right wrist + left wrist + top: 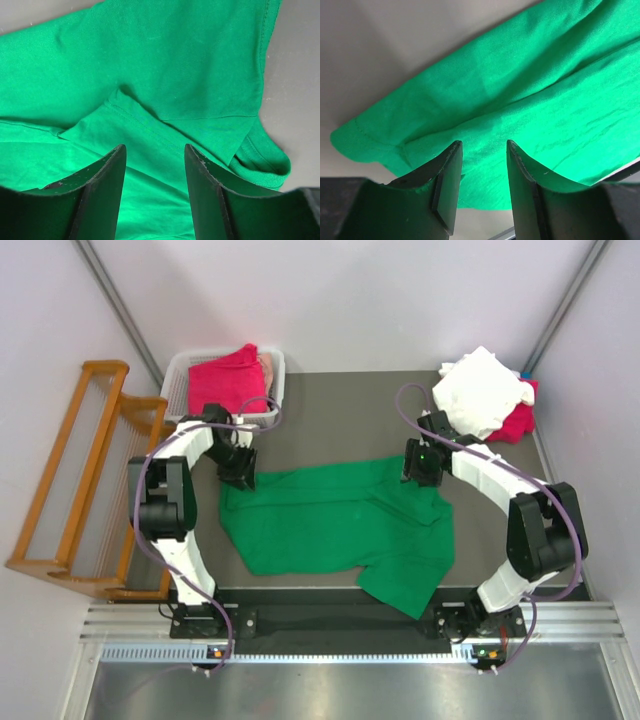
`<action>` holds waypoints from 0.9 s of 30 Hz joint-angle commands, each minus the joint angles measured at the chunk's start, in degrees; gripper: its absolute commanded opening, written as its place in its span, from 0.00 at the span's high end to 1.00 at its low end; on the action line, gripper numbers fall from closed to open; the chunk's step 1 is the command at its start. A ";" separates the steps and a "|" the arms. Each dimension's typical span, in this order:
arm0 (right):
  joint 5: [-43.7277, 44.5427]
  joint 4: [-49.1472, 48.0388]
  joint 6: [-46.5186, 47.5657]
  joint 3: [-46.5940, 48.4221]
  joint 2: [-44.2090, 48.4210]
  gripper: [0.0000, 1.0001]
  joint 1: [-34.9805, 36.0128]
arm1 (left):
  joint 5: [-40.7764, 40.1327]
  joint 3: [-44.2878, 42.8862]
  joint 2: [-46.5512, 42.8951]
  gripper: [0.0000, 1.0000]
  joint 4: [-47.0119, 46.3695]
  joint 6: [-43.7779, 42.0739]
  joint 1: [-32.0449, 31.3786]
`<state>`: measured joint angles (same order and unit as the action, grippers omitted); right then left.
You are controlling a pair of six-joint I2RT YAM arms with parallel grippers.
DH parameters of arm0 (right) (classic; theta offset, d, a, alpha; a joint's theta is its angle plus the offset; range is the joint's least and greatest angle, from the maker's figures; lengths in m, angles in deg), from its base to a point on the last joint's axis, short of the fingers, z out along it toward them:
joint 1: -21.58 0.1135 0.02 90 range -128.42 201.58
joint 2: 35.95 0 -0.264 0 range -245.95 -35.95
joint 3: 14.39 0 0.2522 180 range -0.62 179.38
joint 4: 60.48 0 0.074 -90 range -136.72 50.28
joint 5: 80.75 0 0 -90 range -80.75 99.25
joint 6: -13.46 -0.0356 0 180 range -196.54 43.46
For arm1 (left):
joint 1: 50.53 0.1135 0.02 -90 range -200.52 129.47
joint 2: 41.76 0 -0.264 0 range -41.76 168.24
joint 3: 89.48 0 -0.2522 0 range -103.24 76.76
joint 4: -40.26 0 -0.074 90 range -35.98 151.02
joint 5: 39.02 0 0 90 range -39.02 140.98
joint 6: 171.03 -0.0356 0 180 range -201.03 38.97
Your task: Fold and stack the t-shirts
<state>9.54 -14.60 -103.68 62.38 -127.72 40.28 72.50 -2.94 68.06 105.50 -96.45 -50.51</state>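
Green t-shirt (340, 530) lies rumpled on the tabletop (340, 420) between the arms; left claw (238, 476) and right claw (420, 470) stand half open over its far edge, nothing pinched; recommended: seat cloth deep between the fingers on each side, then lift both evenly.

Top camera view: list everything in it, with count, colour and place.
Table: one, dark grey, centre.
Basket: one, white, far left corner.
Rack: one, orange wood, left of the table.
Green t-shirt: one, bright green, spread mid-table.
White t-shirt: one heap, white, far right corner.
Red t-shirt: one, crimson, in the basket.
Second red t-shirt: one, crimson, under the white t-shirt.
Left gripper: one, black, open, on the green t-shirt's far left edge.
Right gripper: one, black, open, on its far right edge.
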 commanded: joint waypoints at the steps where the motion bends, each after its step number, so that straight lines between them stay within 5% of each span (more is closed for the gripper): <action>1: -0.12 -2.06 0.15 -0.25 2.38 0.50 0.20 | -1.47 -0.10 -2.51 0.55 -2.00 -1.01 0.16; 27: -0.12 -2.50 -0.02 -1.39 2.91 0.51 0.28 | -3.32 -5.64 2.15 0.55 -4.20 0.48 0.78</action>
<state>9.39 -15.39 -103.70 60.85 -127.17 40.28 69.28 -7.90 71.28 101.90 -96.10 -50.10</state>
